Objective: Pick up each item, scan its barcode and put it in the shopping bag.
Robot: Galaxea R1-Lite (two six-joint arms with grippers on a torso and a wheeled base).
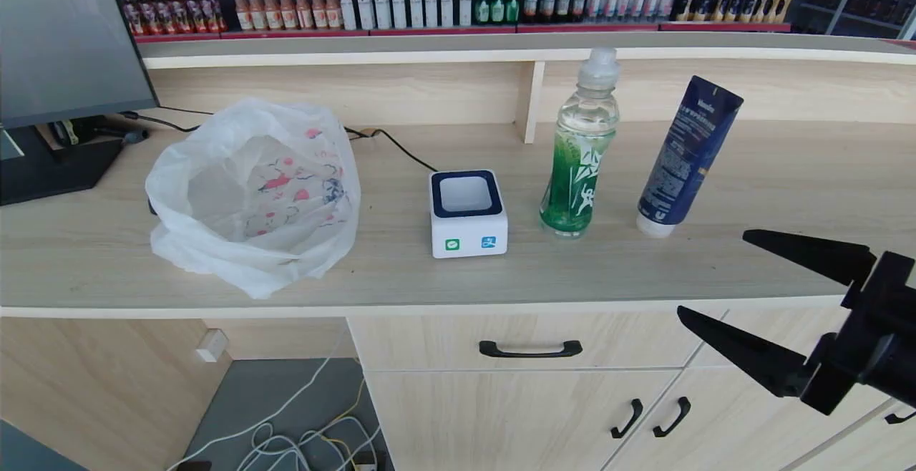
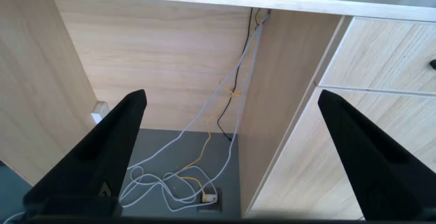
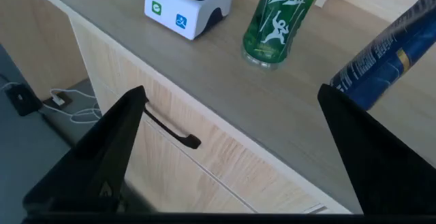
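With nothing yet picked, the tube (image 1: pixel 687 156) and bottle (image 1: pixel 580 163) are stood toward the counter's (image 1: pixel 787 192) right end, the right gripper (image 1: pixel 712 272) is held spread off its front edge, and a reach to the tube is judged needed.

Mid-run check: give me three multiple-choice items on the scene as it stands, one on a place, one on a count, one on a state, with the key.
1. What stands between the shopping bag and the green bottle?
A) the scanner
B) a mug
C) a basket

2. How many items stand to the robot's right of the scanner?
A) one
B) two
C) four

3. What state is the right gripper in?
A) open and empty
B) shut on the bottle
C) shut and empty

Key:
1 A, the white box sits between them on the counter.
2 B, the bottle and the dark blue tube.
3 A, its fingers are spread with nothing between them.
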